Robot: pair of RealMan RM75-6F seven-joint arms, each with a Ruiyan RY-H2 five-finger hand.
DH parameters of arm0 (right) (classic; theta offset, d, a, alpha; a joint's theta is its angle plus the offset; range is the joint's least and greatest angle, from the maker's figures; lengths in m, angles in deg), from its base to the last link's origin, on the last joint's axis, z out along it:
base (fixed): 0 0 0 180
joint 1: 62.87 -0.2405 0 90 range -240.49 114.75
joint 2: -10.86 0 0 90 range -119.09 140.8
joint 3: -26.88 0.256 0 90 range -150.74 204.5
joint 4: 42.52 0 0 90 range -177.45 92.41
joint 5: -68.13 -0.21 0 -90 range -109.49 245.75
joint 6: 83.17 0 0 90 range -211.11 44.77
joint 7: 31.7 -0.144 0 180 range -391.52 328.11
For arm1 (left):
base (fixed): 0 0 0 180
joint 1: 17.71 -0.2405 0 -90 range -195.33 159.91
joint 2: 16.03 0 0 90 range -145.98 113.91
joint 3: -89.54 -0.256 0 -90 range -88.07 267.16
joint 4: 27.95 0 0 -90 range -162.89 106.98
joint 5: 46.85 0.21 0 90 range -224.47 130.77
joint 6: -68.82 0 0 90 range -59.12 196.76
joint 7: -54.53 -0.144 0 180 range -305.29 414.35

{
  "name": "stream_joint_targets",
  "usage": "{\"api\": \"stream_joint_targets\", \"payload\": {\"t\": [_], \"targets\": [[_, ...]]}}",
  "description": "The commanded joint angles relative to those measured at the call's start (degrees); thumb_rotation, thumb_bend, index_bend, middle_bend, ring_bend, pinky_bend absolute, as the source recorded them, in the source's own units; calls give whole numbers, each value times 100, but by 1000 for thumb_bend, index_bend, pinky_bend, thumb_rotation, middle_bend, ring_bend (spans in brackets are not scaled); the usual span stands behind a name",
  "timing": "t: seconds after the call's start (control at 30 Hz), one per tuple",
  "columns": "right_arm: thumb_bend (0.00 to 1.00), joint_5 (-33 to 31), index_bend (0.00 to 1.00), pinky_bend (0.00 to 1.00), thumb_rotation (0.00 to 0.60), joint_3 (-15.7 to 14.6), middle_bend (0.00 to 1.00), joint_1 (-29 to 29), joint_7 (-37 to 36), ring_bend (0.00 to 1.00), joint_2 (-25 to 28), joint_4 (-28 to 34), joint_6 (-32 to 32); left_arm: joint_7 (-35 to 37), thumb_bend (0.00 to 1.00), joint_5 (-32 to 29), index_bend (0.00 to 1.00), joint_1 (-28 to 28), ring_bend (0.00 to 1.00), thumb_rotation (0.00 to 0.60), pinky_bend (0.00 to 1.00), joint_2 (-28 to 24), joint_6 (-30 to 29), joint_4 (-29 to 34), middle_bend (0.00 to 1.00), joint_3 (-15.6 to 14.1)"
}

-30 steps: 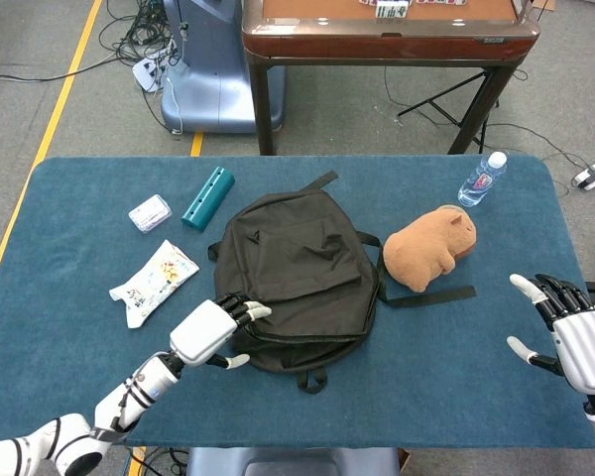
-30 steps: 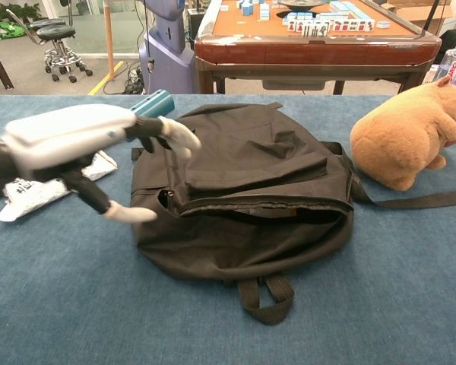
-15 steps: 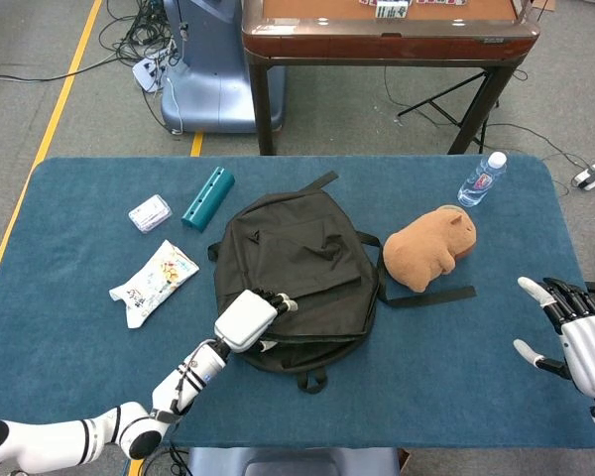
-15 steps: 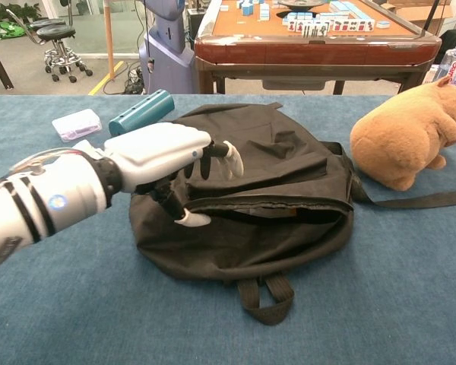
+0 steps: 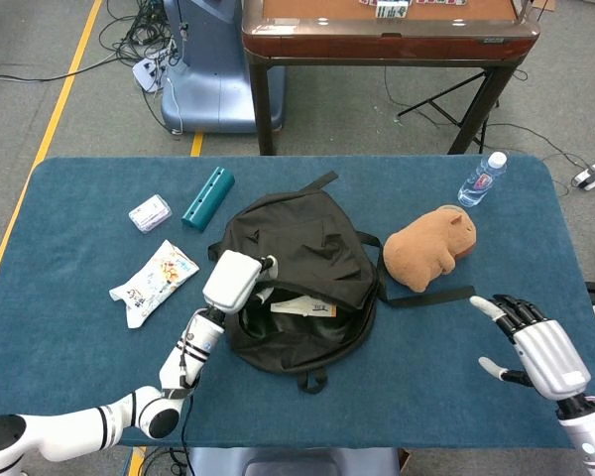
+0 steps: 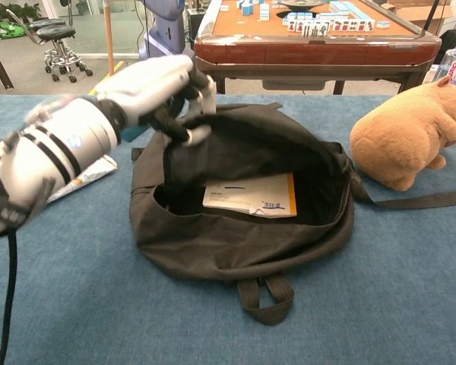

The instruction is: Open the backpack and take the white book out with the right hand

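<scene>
- While the fingers [image 6: 188, 135] of the left hand [image 6: 156, 87] pinch the upper flap of the backpack [image 5: 297, 288] and hold it lifted, the mouth gapes wide; exactly how much cloth they have caught is hard to tell from either view.
- Inside the opening lies the white book [image 6: 249, 195], flat on the bag's lower layer, with a barcode and an orange strip on its right edge, and the lifted flap still covering its upper part.
- Well apart from the bag, the right hand [image 5: 531, 342] hovers over the bare desk [image 5: 69, 228], fingers spread and holding nothing, near the loose strap [image 5: 431, 296] that trails from the backpack.
- Beyond the strap sits a brown plush animal [image 5: 431, 248], just beside the bag's right edge, with a water bottle [image 5: 482, 179] behind it.
- On the left of the desk lie a snack packet [image 5: 154, 282], a teal case [image 5: 207, 197] and a small clear box [image 5: 150, 212], all away from the work.
- Risks from here, as I judge them:
- the thin pinch could slip, dropping the flap over the book;
- the right hand, crossing over, could knock the plush or snag the strap;
- the flat book gives little edge to grip, so it may slide deeper.
</scene>
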Motion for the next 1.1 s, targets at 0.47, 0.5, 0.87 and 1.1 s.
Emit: {"api": "stream_joint_targets", "payload": {"t": [0.47,0.5,0.87,1.1], "targets": [[235,15,160,240,600,320,259,-1595,388,170,-1304,222,1963,167,401,-1704,695,-8,754,600,884,-817,-72,1286,724,759],[237,-103,160,240,600,415,259,-1673,496,170,-1491,174,2032,171,401,-1795,694,-2,753,600,884,-824,-88,1324,724,759],[263,-684,229,277,600,789,301,-2386,824,212,-2904,-1005,2558,82,401,-2264,679,114,749,600,884,-914,-213,1397,724,660],[249,-759,237,281,600,696,324,-2583,877,229,-3642,-2109,2548,82,401,-2459,666,140,745,600,884,-969,-284,1434,724,575]]}}
